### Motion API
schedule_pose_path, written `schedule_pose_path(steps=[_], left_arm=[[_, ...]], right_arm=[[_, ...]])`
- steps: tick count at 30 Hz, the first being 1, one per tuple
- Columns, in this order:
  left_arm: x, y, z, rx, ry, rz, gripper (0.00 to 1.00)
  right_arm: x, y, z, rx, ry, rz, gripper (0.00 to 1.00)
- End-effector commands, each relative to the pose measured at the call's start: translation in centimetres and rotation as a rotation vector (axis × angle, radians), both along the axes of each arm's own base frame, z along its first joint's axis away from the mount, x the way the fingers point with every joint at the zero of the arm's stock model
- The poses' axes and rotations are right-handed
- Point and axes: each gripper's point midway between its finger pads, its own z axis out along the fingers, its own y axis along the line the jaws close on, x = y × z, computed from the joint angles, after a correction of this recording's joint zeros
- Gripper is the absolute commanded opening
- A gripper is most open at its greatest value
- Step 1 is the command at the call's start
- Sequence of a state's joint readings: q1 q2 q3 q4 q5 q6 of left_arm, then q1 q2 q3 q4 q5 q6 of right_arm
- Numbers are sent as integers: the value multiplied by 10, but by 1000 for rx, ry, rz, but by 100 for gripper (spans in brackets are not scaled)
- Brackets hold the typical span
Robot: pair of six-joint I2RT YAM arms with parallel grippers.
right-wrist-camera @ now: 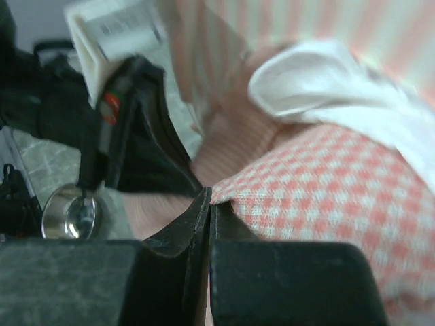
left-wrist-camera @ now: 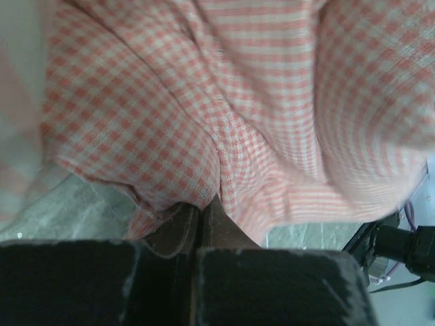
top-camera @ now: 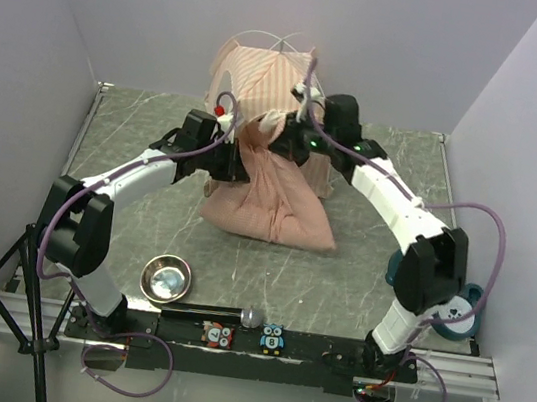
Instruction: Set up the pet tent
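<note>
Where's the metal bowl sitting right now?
Top view: the metal bowl sits on the table at the near left, just right of the left arm, on the near side of the pet tent.

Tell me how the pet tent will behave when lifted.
Likely floppy: the pet tent fabric sags in folds onto the table. Probably light, as thin poles hold its top up. It may spring or tip, since those poles look bent.

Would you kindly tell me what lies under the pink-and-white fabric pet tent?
Only the grey marbled table shows around the pink-and-white fabric pet tent. Whatever lies beneath is hidden by the slumped cloth.
</note>
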State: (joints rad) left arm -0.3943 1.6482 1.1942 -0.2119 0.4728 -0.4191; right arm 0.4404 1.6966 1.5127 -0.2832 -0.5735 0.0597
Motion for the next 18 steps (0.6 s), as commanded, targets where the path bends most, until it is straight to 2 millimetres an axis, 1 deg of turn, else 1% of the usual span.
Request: schedule_pose_path(steps=[1, 3, 4, 5, 7, 8, 9, 10, 11, 12, 13, 14, 15, 16, 17, 18], left_arm=[[7, -12, 26, -77, -53, -6, 1], [13, -14, 31, -84, -61, 1, 1], [15, -15, 32, -89, -62, 6, 1], [17, -17, 36, -103, -67, 4, 1], [21, -20, 45, -130, -92, 7, 1], [23, -21, 49, -142, -105, 10, 1], [26, -22, 50, -147, -113, 17, 1], [29, -23, 50, -152, -114, 22, 1], [34, -23, 49, -153, -114, 36, 1], [39, -23, 47, -150, -112, 50, 1], [45, -23, 48, -154, -126, 63, 1], [49, -22, 45, -148, -119, 89, 1], [59, -21, 52, -160, -152, 113, 1], [65, -18, 54, -160, -161, 138, 1], [69, -16, 57, -157, -167, 161, 1], [73, -12, 59, -149, -176, 183, 1]], right_arm=[[51, 23, -10, -27, -88, -15, 0], [80, 10, -31, -79, -62, -102, 0], [90, 3, -41, -97, -46, -136, 0], [97, -7, -52, -127, -40, -180, 0], [104, -26, -71, -200, -80, -226, 0], [105, -32, -75, -224, -110, -242, 4], [102, -37, -80, -245, -122, -245, 14], [97, -38, -82, -246, -124, -227, 20], [91, -37, -75, -225, -122, -205, 26], [81, -31, -64, -190, -116, -162, 34], [69, -25, -48, -148, -113, -112, 39], [55, -21, -28, -110, -116, -65, 46], [41, -16, -11, -74, -106, -25, 53], [24, -16, 5, -47, -88, 15, 63], [11, -17, 17, -38, -82, 48, 68], [-1, -21, 26, -40, -72, 61, 74]])
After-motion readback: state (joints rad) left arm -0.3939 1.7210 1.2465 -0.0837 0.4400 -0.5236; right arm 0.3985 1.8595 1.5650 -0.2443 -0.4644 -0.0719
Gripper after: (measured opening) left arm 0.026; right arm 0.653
